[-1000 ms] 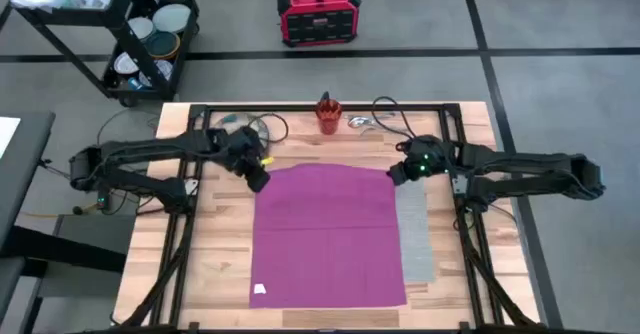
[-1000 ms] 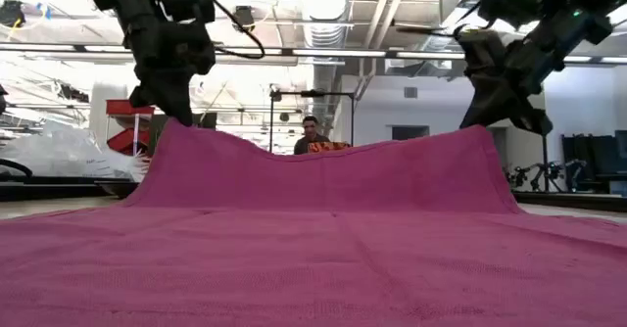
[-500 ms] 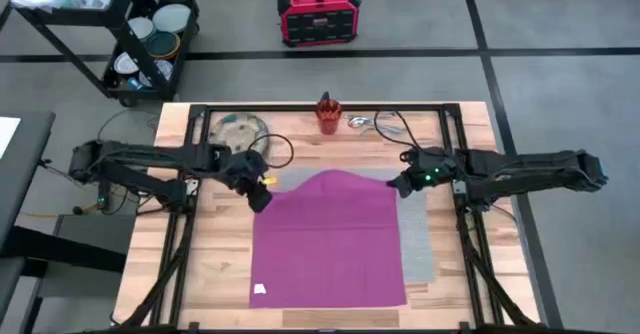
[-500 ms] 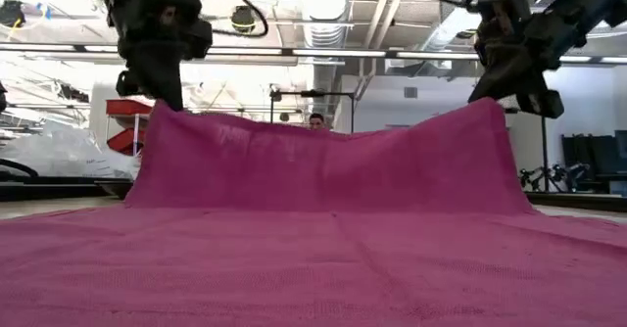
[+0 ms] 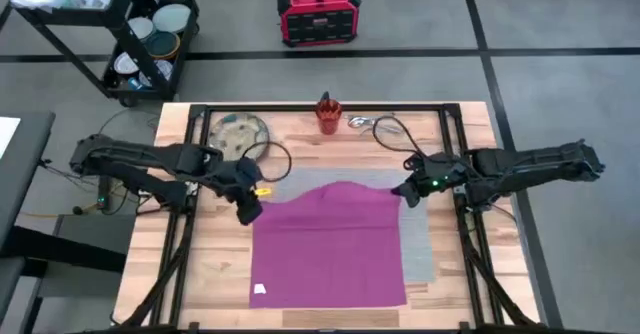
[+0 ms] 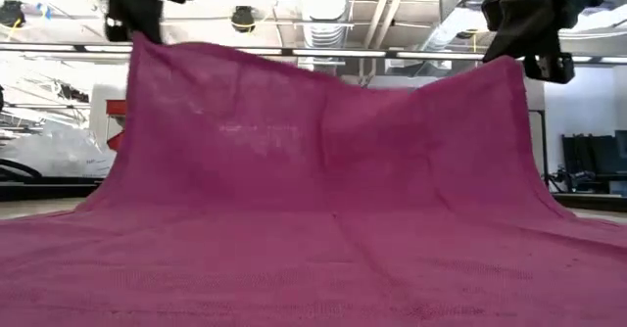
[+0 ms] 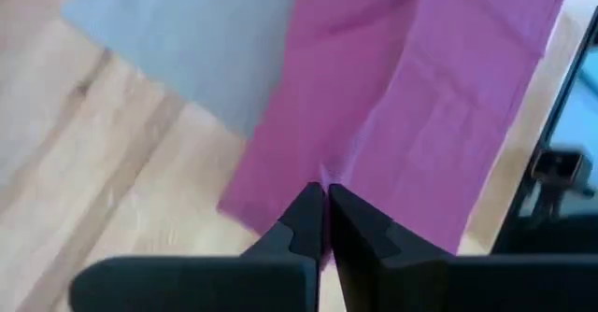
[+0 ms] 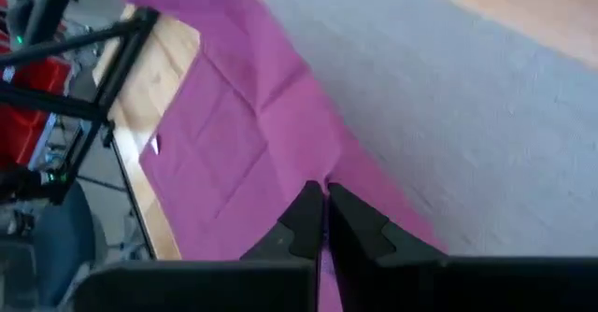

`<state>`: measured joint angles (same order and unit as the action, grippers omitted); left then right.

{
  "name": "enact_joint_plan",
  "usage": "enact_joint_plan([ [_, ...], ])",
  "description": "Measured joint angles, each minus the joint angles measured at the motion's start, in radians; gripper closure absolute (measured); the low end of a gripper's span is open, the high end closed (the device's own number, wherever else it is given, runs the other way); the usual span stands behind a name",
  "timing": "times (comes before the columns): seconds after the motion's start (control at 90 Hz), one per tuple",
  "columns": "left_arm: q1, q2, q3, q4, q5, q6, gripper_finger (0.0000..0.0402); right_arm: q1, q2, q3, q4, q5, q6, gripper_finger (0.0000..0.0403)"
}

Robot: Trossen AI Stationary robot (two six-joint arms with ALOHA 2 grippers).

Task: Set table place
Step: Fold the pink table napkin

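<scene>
High view: left gripper point(image 5: 250, 206) and right gripper point(image 5: 408, 192), each clenched on far corner of magenta napkin point(image 5: 330, 244), now lower in frame than a second ago; fold underway. Napkin frame centre, over grey mat point(image 5: 417, 254).

No legible text, brand, number or sign appears in any view. The red case point(image 5: 318, 12) on the floor has a display strip along its top edge, but its characters cannot be read. The napkin point(image 5: 330, 244) carries a small white tag point(image 5: 260, 290) near one corner; any print on it is too small to read.
</scene>
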<state>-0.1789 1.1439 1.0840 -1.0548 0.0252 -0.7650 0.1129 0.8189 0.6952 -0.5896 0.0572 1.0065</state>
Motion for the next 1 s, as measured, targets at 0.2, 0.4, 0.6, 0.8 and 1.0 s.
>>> enact_joint_plan([
  [0.2, -0.119, 0.000, -0.008, -0.020, 0.004, -0.076, 0.0402, 0.104, 0.001, 0.000, -0.010, 0.052, 0.080, 0.0403],
  [0.4, -0.198, 0.001, -0.008, -0.005, 0.004, -0.130, 0.0402, 0.208, 0.022, 0.000, 0.003, 0.081, 0.170, 0.0403],
  [0.6, -0.254, 0.005, -0.008, 0.052, 0.004, -0.157, 0.0401, 0.305, 0.084, 0.001, 0.028, 0.106, 0.247, 0.0403],
  [0.8, -0.309, 0.061, -0.009, 0.113, 0.026, -0.167, 0.0401, 0.373, 0.172, 0.001, 0.108, 0.107, 0.293, 0.0403],
  [1.0, -0.367, 0.178, -0.010, 0.177, 0.097, -0.162, 0.0401, 0.432, 0.235, 0.001, 0.179, 0.127, 0.340, 0.0403],
])
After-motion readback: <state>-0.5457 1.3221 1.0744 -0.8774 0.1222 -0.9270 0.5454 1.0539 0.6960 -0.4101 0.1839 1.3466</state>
